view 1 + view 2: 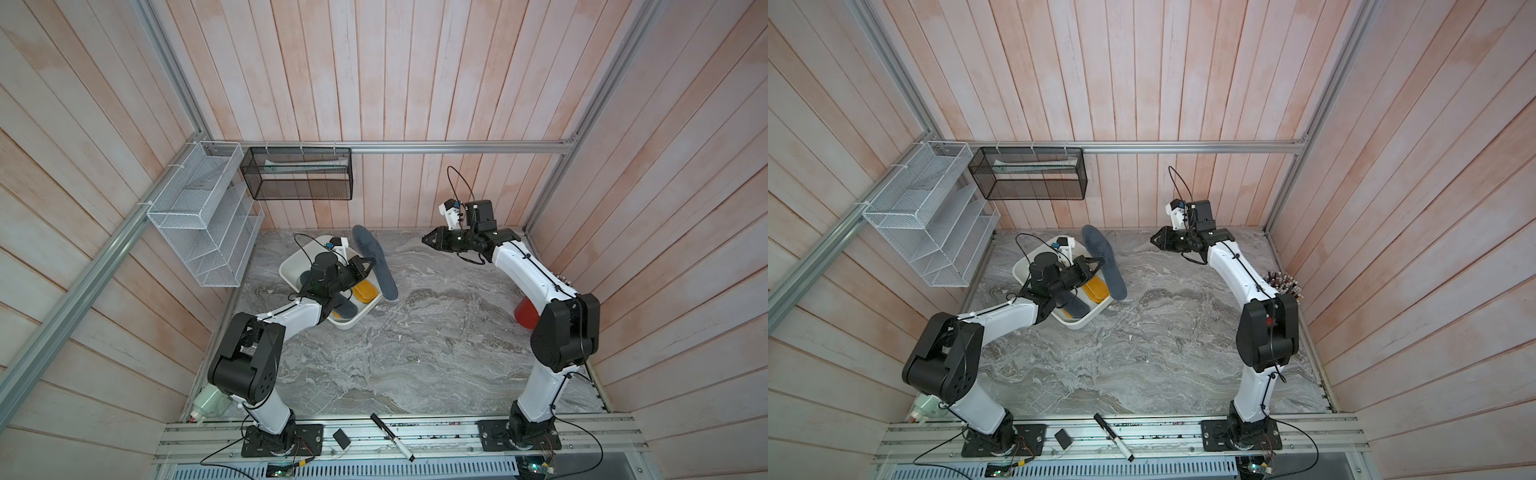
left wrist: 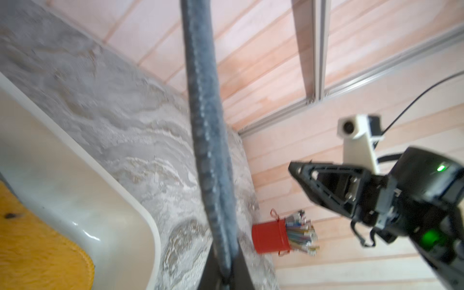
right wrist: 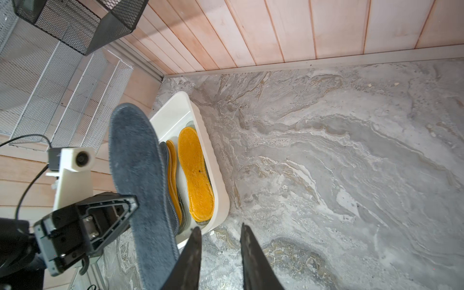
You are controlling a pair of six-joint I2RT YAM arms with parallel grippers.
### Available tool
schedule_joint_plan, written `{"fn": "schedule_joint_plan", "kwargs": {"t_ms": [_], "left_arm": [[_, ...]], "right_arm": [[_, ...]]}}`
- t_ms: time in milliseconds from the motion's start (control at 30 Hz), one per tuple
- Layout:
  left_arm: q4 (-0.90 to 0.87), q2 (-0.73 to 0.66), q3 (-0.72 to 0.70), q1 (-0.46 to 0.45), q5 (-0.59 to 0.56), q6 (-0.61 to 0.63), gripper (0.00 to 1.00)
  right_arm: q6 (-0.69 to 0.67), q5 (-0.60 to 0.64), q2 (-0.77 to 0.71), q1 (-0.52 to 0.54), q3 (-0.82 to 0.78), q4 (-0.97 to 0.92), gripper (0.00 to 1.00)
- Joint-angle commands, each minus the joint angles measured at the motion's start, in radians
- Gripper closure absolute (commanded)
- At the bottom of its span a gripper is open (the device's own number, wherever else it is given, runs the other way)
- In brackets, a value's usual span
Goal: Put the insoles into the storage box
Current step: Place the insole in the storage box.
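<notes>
My left claw [image 1: 368,264] is clenched mid-length on the dark grey insole [image 1: 380,277], which hangs along the right rim of the storage box [image 1: 289,272] near the far left corner of the worktop [image 1: 415,353], long axis roughly parallel to the box, so it probably needs only a short shift left; my right claw [image 1: 428,240], jaws apart and empty, sits well off.

I've got pale pink plank walls [image 1: 415,75] on three sides, aluminium rail [image 1: 457,146] along the back one. Grey marbled counter [image 1: 415,353]. White wire rack [image 1: 199,224] on left wall, black mesh basket [image 1: 297,174] on back wall. Red pot [image 1: 524,312] at counter's right edge.
</notes>
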Motion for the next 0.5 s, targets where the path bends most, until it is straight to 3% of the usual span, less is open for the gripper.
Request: {"fn": "schedule_joint_plan", "kwargs": {"t_ms": [0, 467], "left_arm": [[0.072, -0.064, -0.024, 0.022, -0.123, -0.105, 1.00], [0.007, -0.047, -0.105, 0.127, -0.215, -0.371, 1.00]], "right_arm": [[0.018, -0.002, -0.005, -0.004, -0.026, 0.012, 0.71], [0.016, 0.006, -0.033, -0.015, -0.056, 0.001, 0.68]]}}
